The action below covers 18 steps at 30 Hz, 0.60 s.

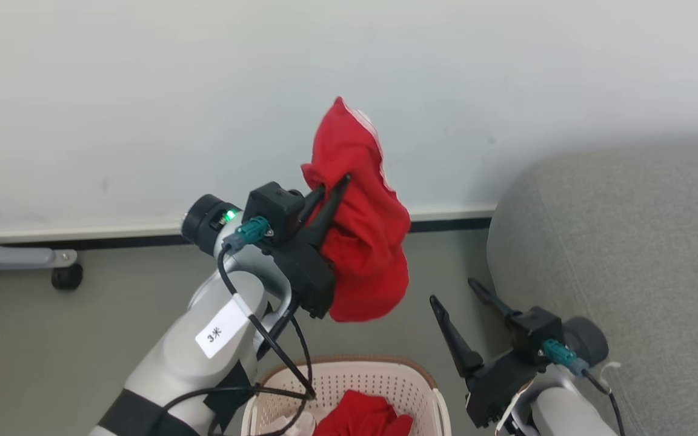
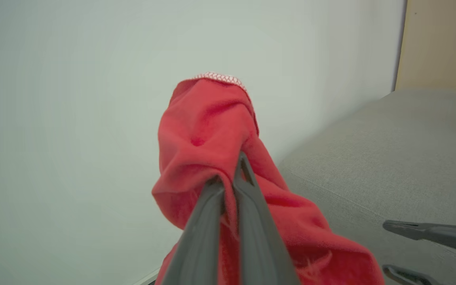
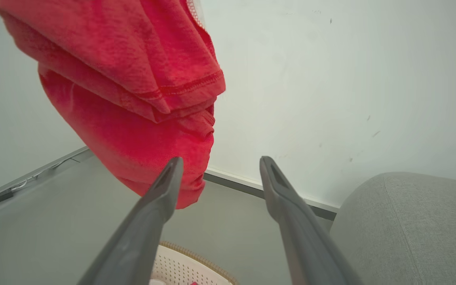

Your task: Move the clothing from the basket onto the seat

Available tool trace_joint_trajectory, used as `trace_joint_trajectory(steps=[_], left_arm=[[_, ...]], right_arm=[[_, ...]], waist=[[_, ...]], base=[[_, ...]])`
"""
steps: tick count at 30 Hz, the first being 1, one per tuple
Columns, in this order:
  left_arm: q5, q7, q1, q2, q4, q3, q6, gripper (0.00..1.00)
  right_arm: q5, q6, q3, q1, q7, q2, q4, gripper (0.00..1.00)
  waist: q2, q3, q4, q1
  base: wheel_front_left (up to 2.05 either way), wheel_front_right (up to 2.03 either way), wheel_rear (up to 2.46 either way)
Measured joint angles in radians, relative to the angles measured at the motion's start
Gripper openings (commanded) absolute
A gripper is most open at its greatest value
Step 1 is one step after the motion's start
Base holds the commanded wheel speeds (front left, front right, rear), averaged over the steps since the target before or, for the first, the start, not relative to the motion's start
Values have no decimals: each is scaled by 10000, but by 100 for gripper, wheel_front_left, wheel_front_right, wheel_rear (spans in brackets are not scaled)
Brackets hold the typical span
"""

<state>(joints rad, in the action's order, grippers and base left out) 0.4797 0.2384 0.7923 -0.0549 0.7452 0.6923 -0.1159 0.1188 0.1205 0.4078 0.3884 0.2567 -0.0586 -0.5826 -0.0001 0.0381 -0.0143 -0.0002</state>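
A pale wall spans the upper frame. The grey seat takes up the right side. The cream basket sits at bottom centre with red clothing inside. At centre, another red garment hangs in the air, pinched by the left gripper. At lower right, the right gripper has its fingers spread, holding nothing.

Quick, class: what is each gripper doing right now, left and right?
Left gripper: closed, holding a red garment up in the air.
Right gripper: open, holding nothing.
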Motion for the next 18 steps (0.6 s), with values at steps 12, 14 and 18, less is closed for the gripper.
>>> trace_joint_trajectory(steps=[12, 14, 18], left_arm=[[228, -336, -255, 115, -974, 487, -73, 0], [259, -391, -267, 117, -1154, 558, -75, 0], [297, -520, -271, 117, -1480, 679, -75, 0]], right_arm=[[963, 27, 934, 9, -2, 12, -1078, 100], [1101, 29, 1049, 178, -2, 12, -1264, 100], [1384, 29, 1191, 478, 0, 13, -1578, 100]], waist=[[0, 654, -303, 1], [2, 680, -386, 1], [2, 695, -525, 2]], base=[[0, 0, 0], [0, 0, 0], [0, 0, 0]])
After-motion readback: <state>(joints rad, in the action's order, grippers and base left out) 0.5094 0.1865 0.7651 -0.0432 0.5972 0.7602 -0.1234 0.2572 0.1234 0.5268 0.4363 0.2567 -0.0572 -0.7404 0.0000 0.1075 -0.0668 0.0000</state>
